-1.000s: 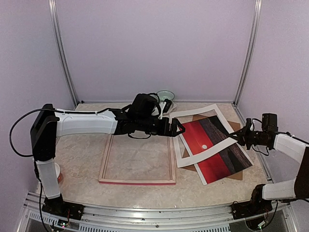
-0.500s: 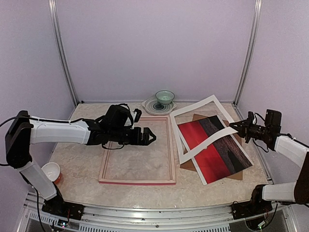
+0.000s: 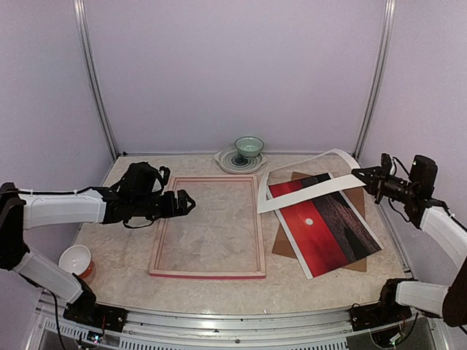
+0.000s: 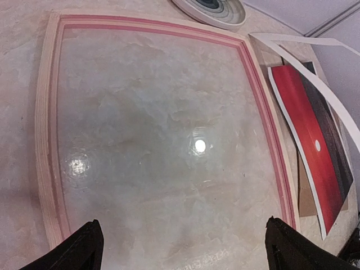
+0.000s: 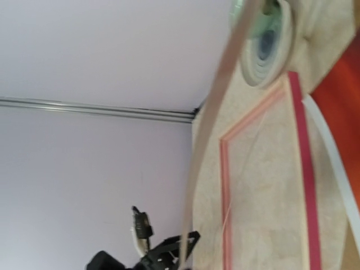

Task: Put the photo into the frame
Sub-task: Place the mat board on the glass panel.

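Left pincer (image 3: 184, 203) spread, above the left rail of frame (image 3: 208, 274) | right pincer (image 3: 363, 177) pinching white mat (image 3: 306, 191), held aloft | tabletop (image 3: 306, 288) marbled beige, lilac walls | frame flat, mid-tabletop | photo (image 3: 325, 226) flat on backing (image 3: 355, 195), just right of frame | plate (image 3: 232, 159) at far edge

Soft, even light is cast from above. Two glare spots are seen inside the frame (image 4: 48, 140) in the left wrist view, its rails curved by distortion. The right wrist view is blurred
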Controlling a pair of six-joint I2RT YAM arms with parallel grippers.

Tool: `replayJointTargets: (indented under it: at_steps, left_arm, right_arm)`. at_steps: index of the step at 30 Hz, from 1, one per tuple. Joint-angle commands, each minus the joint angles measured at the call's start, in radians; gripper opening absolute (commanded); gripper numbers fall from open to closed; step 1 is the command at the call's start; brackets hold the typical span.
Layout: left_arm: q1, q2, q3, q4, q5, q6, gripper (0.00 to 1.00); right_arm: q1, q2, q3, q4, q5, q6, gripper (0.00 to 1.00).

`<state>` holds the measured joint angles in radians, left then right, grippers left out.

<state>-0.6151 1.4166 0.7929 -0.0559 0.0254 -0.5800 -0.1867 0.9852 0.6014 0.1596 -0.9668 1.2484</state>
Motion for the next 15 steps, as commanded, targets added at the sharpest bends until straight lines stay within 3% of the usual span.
replayJointTargets:
  at_steps: [1,8,15]
  left_arm:
    - [0.072,-0.042,-0.061,-0.012,-0.022,-0.021,0.99]
    - [0.141,-0.059,-0.133,0.011,-0.022,-0.051,0.99]
    - [0.156,-0.041,-0.157,0.034,-0.022,-0.074,0.99]
  right_arm:
    - [-0.010,-0.032,0.031,0.069,-0.013,0.056,0.00]
    - [0.051,-0.050,0.044,0.126,0.033,0.105,0.00]
    - [0.232,-0.014,0.063,0.230,0.097,0.128,0.00]
